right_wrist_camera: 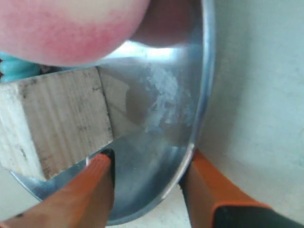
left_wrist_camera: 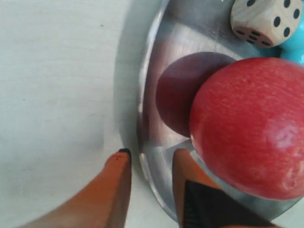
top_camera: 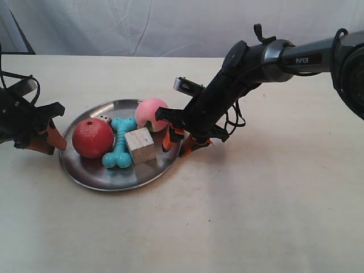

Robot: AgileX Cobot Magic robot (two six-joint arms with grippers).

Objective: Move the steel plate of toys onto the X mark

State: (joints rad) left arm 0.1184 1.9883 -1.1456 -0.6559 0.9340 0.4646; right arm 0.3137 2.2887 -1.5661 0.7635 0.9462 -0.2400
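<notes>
The steel plate (top_camera: pixel 102 173) lies on the table and holds a red ball (top_camera: pixel 92 138), a pink ball (top_camera: pixel 151 112), a turquoise bone (top_camera: pixel 120 142), a wooden cube (top_camera: pixel 140 145) and a white die (top_camera: pixel 104 119). My left gripper (left_wrist_camera: pixel 149 154) is open astride the plate's rim (left_wrist_camera: pixel 142 109), one finger on the table side and one over the dish beside the red ball (left_wrist_camera: pixel 247 128). My right gripper (right_wrist_camera: pixel 148 159) is open astride the opposite rim (right_wrist_camera: pixel 202 95), one finger next to the cube (right_wrist_camera: pixel 52 118). The X mark is out of view.
The beige table (top_camera: pixel 256 216) stretches around the plate. A white cloth backdrop (top_camera: pixel 142 25) hangs behind it. The right arm (top_camera: pixel 273 57) reaches in from the exterior view's right with loose cables near its wrist.
</notes>
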